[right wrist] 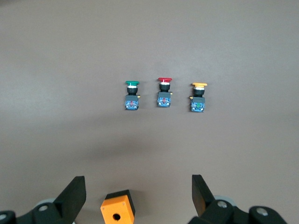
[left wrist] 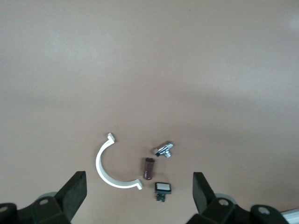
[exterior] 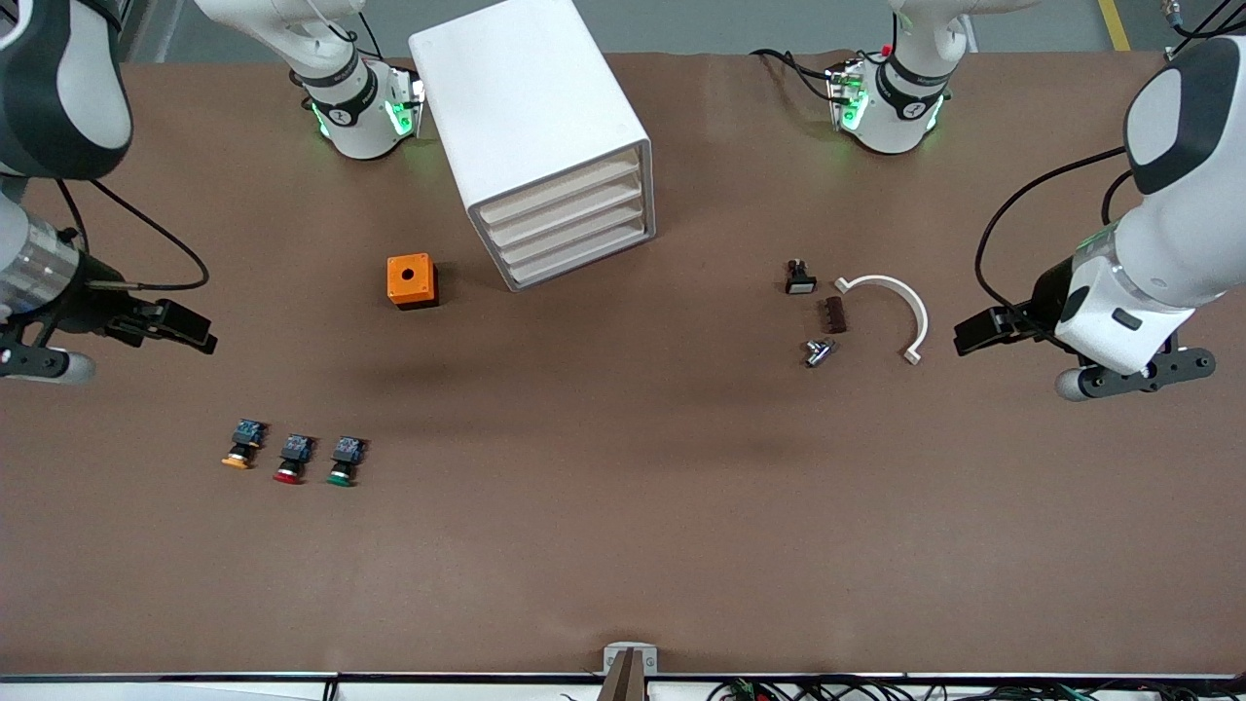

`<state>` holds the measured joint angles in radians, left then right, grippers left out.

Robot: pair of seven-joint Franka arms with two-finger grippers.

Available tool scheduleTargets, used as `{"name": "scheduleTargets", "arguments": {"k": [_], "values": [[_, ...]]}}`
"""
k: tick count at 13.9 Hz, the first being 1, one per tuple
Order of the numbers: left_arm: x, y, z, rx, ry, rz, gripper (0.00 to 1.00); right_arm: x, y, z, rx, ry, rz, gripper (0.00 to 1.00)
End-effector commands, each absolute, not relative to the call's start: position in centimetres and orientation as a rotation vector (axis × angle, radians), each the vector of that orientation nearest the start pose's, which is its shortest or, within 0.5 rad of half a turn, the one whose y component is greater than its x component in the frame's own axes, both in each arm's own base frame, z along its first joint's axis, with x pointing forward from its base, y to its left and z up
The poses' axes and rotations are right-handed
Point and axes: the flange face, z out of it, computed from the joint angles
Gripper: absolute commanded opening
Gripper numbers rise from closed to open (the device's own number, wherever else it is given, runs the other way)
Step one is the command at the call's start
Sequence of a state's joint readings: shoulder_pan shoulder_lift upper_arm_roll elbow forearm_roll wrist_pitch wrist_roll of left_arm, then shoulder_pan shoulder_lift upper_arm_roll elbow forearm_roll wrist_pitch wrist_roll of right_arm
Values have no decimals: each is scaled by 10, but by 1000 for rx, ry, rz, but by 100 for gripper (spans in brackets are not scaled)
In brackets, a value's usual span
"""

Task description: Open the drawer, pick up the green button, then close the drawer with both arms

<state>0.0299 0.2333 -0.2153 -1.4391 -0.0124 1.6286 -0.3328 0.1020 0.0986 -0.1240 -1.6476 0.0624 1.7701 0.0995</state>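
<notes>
On the brown table (exterior: 623,545), the drawer (exterior: 574,237) sits closed while both hands, left hand (left wrist: 140,196) and right hand (right wrist: 138,196), hover spread.

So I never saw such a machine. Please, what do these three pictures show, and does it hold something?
Two white robot arms work at a brown table. One picture looks down from across the table; the others come from a camera on each wrist. The left gripper hangs open over small hardware parts; the right gripper hangs open over bare table. Neither holds anything. A white cabinet's drawer is closed. The green button lies in a row with a red button and a yellow button.
</notes>
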Motion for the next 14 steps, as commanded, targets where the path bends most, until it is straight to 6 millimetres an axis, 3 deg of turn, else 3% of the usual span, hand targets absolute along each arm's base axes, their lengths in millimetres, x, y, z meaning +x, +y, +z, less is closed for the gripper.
{"name": "scheduleTargets", "arguments": {"k": [1,5,7,9,11,14], "values": [[607,-75,572,-3160,-154,76,100,584,-6,580,-3081,224,-63,100],[601,-38,581,-3147,-114,74,100,570,-7,616,-3086,219,-61,100],[595,-28,585,-3144,-95,68,100,568,-8,624,-3086,217,-52,100],[593,-24,590,-3144,-89,54,100,562,-8,639,-3085,215,-61,100],[588,-22,608,-3138,-89,2,100,557,-7,657,-3087,209,-61,100],[580,-23,630,-3142,-89,-58,100,556,-10,660,-3089,218,-59,100]]}}
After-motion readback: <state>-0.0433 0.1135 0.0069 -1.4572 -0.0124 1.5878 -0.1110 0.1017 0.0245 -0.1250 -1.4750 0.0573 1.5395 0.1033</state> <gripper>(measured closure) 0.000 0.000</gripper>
